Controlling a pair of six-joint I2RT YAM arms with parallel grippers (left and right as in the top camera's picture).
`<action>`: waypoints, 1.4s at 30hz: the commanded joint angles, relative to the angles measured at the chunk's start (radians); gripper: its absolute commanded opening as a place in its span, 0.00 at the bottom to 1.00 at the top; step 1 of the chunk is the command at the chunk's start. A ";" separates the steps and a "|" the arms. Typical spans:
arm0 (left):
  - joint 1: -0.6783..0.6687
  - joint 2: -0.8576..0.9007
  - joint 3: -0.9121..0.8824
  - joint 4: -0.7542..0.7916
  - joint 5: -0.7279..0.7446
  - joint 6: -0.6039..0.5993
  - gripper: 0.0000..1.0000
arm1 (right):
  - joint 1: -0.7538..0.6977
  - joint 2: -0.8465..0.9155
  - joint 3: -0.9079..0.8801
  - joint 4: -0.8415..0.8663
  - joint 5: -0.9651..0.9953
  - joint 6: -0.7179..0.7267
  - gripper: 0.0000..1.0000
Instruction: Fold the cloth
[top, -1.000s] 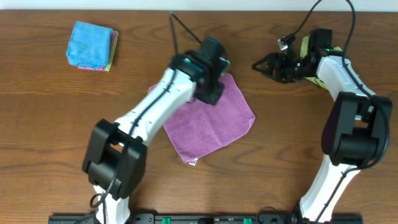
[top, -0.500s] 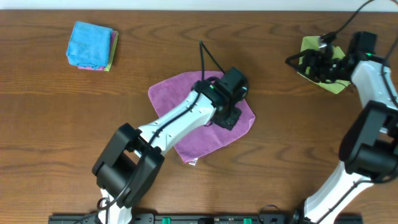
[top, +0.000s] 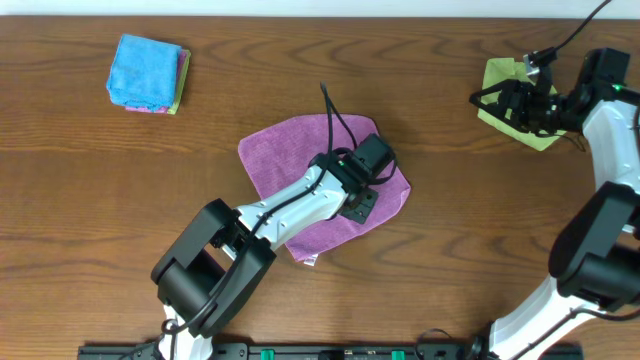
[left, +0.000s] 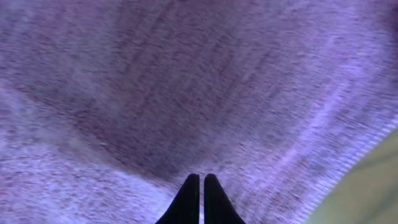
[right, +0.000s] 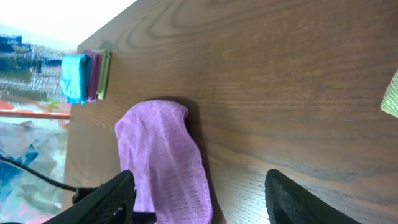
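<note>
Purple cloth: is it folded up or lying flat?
Spread flat, not folded. From overhead the cloth lies open as one layer on the table, its white tag showing at a corner.

Left white-shelled arm (top: 290, 205) and right white-shelled arm (top: 612, 140) are wearing chunky black joint housings. Thin black cable (top: 335, 120) is looping off left wrist. Left fingers (left: 191, 202) are showing matte black, tapered.

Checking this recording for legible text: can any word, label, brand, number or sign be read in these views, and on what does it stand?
No text can be read in any view.
The white tag at the near corner of the cloth: too small to tell whether it bears print.
The folded blue cloth and the table: no marking shows.
</note>
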 joint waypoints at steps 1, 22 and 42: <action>0.002 0.009 -0.040 0.005 -0.047 -0.016 0.06 | -0.001 -0.028 0.019 -0.015 -0.014 -0.031 0.67; -0.150 0.009 -0.103 -0.347 -0.117 0.132 0.06 | 0.038 -0.028 0.015 -0.145 0.124 -0.090 0.68; -0.153 0.009 -0.103 -0.317 -0.148 0.112 0.06 | 0.212 0.055 -0.364 0.003 -0.210 -0.115 0.73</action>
